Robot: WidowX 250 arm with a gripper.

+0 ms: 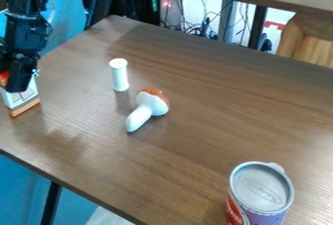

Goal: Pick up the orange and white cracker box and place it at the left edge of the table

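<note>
We see the brown wood-grain surface (195, 112), with the black arm (25, 5) at the upper left and its claw (21, 84) beside a white box with orange edging (23, 96) at the left side, though we cannot tell whether the claw is apart, together or clamped on that box. Well apart from them, we find a lidded purple-and-red can (260, 195) at the lower right. Near the middle, we have a toy mushroom (149, 105) lying with its orange-brown cap up and, just beyond it, an upright white cylinder (120, 77).
</note>
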